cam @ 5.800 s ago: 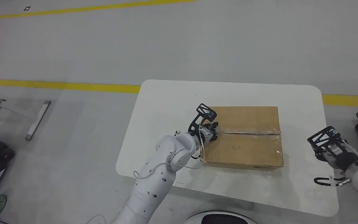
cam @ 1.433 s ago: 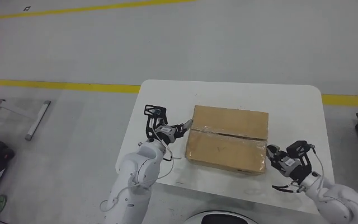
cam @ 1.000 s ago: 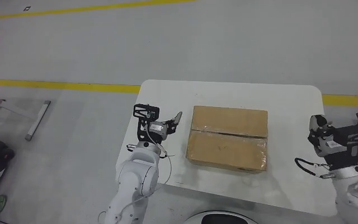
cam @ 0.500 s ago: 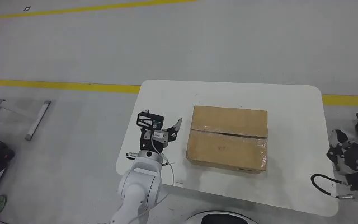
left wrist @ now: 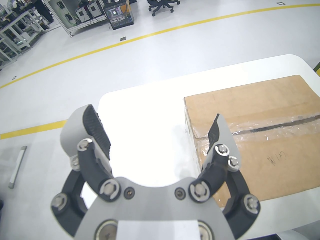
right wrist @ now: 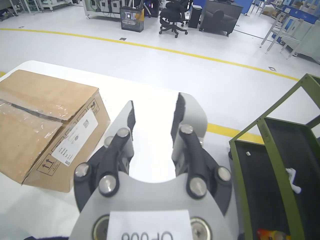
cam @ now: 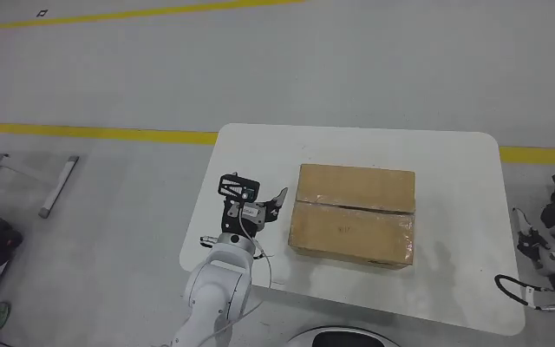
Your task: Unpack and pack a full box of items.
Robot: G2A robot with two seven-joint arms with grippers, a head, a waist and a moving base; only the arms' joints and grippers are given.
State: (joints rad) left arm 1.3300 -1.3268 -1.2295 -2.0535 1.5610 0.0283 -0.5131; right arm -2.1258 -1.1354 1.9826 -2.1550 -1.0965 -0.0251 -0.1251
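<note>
A brown cardboard box (cam: pixel 355 215) lies closed on the white table (cam: pixel 364 143), with clear tape along its middle seam. In the left wrist view the box (left wrist: pixel 262 136) is just beyond one finger of my left gripper (left wrist: pixel 154 117), which is open and holds nothing. From above, my left gripper (cam: pixel 260 195) hovers a little off the box's left end, not touching it. My right gripper (right wrist: pixel 155 103) is open and holds nothing, off the labelled end of the box (right wrist: pixel 37 116). From above, the right arm (cam: pixel 533 247) sits at the table's right edge.
A green metal cart (right wrist: pixel 275 151) with a black-lined shelf stands beside the table on the right arm's side, a few small items in it. Bare tabletop surrounds the box. A yellow floor line (cam: pixel 104 133) runs behind the table.
The box has slid left from where it lay at first. My left gripper let go of its left end and backed off. My right arm drew away to the table's right edge.
</note>
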